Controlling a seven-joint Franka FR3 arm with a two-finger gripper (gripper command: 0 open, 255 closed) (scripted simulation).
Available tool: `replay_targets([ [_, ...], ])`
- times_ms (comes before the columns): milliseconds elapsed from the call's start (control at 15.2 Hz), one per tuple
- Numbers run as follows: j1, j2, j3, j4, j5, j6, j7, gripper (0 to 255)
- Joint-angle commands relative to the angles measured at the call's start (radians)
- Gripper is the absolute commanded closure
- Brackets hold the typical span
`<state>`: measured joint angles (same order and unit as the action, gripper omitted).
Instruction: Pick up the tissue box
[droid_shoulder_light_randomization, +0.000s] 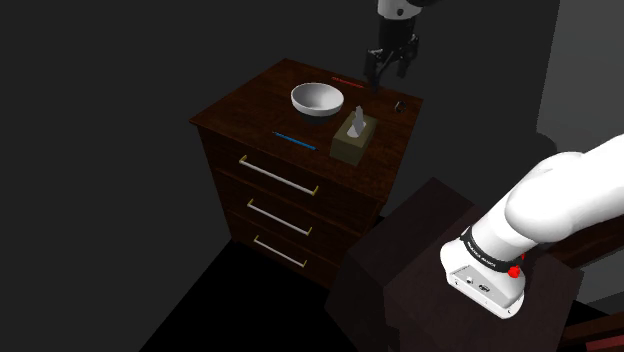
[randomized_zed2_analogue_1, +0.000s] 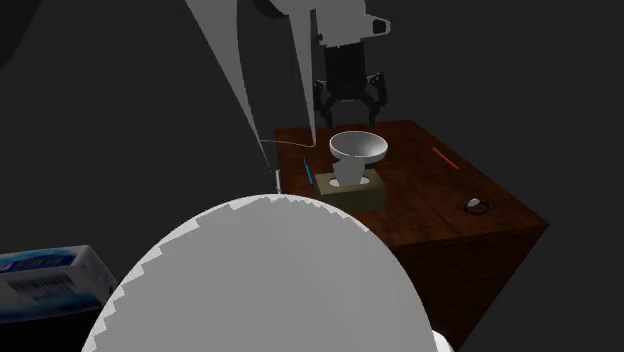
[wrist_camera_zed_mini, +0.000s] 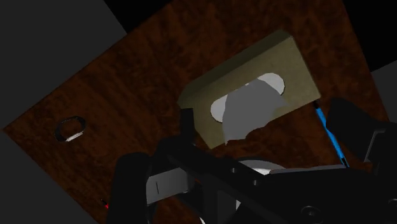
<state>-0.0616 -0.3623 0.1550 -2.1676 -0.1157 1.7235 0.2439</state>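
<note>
Tissue box (droid_shoulder_light_randomization: 350, 143) sits near the dresser's (droid_shoulder_light_randomization: 258, 108) front edge with the bowl (droid_shoulder_light_randomization: 318, 98) just behind, probably light with walls that'd cave, so I'd squeeze gently across its narrow sides; pincer (droid_shoulder_light_randomization: 389, 75) hangs spread and empty above the back.

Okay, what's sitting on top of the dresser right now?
A white bowl, an olive tissue box, a thin blue stick, a thin red stick and a small ring. The box covers whatever is beneath it.
</note>
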Motion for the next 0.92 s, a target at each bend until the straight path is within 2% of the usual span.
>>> replay_targets([
  [0, -0.01, 0.088, 0.014, 0.037, -0.038, 0.017, 0.022, 0],
  [594, -0.023, 0.458, 0.038, 0.228, -0.218, 0.031, 0.131, 0],
  [858, -0.023, 0.477, 0.036, 0.196, -0.225, 0.078, 0.147, 0],
])
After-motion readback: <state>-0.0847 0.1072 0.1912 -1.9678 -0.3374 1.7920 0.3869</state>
